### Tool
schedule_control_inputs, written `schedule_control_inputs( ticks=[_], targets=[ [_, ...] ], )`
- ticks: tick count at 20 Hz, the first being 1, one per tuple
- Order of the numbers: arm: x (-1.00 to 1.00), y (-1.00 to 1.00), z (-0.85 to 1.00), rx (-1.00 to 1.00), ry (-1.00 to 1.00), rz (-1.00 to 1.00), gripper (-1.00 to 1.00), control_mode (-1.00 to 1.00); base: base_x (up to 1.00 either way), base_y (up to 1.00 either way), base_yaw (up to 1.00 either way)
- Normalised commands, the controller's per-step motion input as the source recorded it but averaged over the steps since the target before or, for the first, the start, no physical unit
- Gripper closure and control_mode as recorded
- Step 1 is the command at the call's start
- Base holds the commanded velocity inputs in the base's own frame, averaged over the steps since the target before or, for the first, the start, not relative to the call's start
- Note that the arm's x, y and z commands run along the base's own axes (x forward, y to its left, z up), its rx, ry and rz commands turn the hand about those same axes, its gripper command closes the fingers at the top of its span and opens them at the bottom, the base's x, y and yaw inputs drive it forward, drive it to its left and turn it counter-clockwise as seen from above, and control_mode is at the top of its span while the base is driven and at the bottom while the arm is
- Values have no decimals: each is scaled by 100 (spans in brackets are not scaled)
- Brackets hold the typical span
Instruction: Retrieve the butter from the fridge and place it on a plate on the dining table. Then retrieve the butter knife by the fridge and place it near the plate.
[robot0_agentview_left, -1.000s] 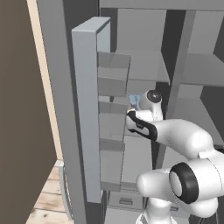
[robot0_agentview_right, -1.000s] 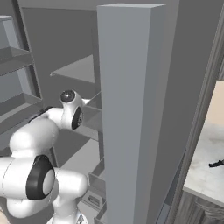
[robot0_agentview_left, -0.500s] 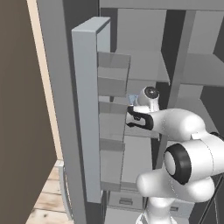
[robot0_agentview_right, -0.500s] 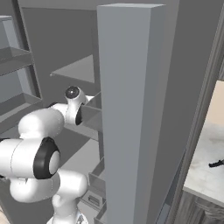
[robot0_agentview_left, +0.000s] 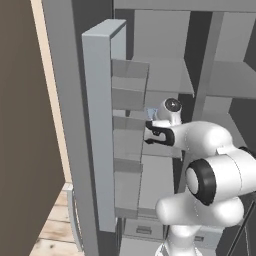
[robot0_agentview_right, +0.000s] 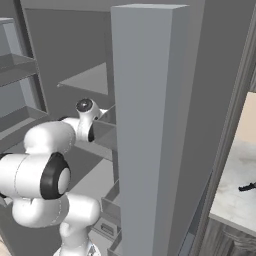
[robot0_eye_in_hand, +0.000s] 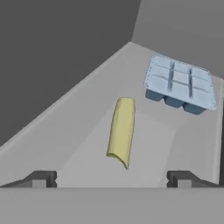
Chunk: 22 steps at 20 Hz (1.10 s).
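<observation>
The butter (robot0_eye_in_hand: 121, 131), a pale yellow stick, lies on a grey shelf of the fridge (robot0_agentview_left: 97, 125) and points away from the hand. My gripper (robot0_eye_in_hand: 111, 178) hovers just short of its near end, open, with one dark fingertip (robot0_eye_in_hand: 41, 178) on each side and nothing between them. In the left base view my arm (robot0_agentview_left: 200, 137) reaches into the open fridge at mid height. The butter knife (robot0_agentview_right: 247, 187) is a small dark shape on the marbled counter to the right of the fridge. The plate and the dining table are out of view.
A pale blue ice-cube tray (robot0_eye_in_hand: 180, 84) sits on the same shelf, beyond the butter and to its right. The shelf's dark side wall (robot0_eye_in_hand: 52, 57) runs along the left. The open door (robot0_agentview_right: 145, 125) with its bins (robot0_agentview_left: 127, 135) stands close beside the arm.
The arm has folded further forward, its elbow swinging up, and the hand has edged a little deeper into the fridge. The gripper has stayed open.
</observation>
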Motion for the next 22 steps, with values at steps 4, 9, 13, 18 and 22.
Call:
schedule_control_inputs(
  ticks=[4,9,13,18,22],
  targets=[
    [22,-1,-16,0,3,-13,-100,-100,0,0,0],
    [24,-4,-1,2,11,-18,-100,-100,0,0,0],
    [10,0,0,7,9,-14,-100,-100,0,0,0],
    [5,-8,0,13,9,-7,-100,-100,0,0,0],
    [14,0,0,8,8,-3,-100,-100,0,0,0]
  ],
)
